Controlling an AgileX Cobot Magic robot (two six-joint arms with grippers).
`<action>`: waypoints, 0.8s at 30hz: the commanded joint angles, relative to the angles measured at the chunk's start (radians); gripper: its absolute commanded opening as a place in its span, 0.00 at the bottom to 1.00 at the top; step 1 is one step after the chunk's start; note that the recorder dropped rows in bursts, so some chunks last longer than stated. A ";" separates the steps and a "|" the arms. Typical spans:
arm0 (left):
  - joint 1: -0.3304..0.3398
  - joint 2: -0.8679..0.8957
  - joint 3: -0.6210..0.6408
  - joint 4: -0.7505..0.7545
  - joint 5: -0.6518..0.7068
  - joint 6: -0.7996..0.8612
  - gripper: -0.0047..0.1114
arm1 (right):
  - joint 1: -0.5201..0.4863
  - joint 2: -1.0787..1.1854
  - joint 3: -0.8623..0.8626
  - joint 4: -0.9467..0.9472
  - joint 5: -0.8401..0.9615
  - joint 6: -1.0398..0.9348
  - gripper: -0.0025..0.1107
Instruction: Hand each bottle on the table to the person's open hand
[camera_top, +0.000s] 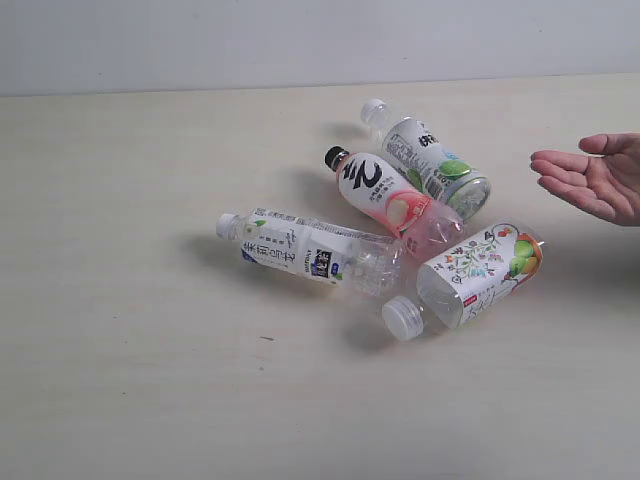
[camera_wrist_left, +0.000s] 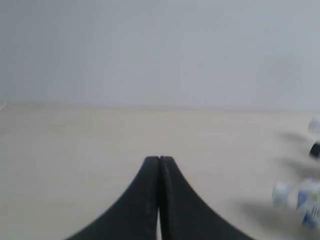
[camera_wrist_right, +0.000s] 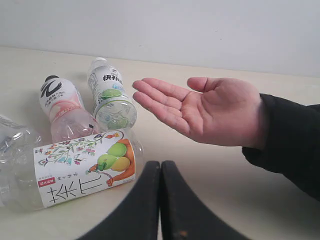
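The table (camera_top: 150, 400) is a wide, flat, matte surface of pale beige wood grain with a few tiny dark specks, set against a plain pale wall (camera_top: 200, 40). The person's open hand (camera_top: 595, 180) hovers palm up with fingers together at the right edge of the exterior view, beyond the bottles and touching none of them; the right wrist view shows a dark sleeve (camera_wrist_right: 290, 140) at its wrist. Four clear, ribbed plastic bottles lie on their sides in a loose cluster at the middle of the table. The blue-text bottle (camera_top: 305, 250) stretches leftward with its white cap, its label printed in blue Chinese characters too small to read. The floral bottle (camera_top: 475, 272) lies nearest the hand, white cap toward the viewer, showing sprigs, green and orange fruit and bold black characters. The peach bottle (camera_top: 395, 200) has a black cap, a large black brush-like mark on white and a pink peach. Beside it lies the lime bottle (camera_top: 430, 160), white-capped, with dark print and a green lime. Their bases crowd together and appear to touch. The left gripper (camera_wrist_left: 159, 165) has smooth black fingers pressed together, holding nothing, over bare table. The right gripper (camera_wrist_right: 160, 167) is likewise closed and empty, near the floral bottle.
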 joint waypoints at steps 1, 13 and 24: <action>0.003 -0.005 -0.003 -0.019 -0.361 -0.242 0.04 | -0.004 -0.006 0.002 -0.004 -0.004 -0.002 0.02; 0.003 0.236 -0.380 -0.140 -0.576 -0.227 0.04 | -0.004 -0.006 0.002 -0.004 -0.004 -0.002 0.02; -0.010 1.226 -1.205 -0.078 0.555 -0.027 0.04 | -0.004 -0.006 0.002 -0.004 -0.004 -0.002 0.02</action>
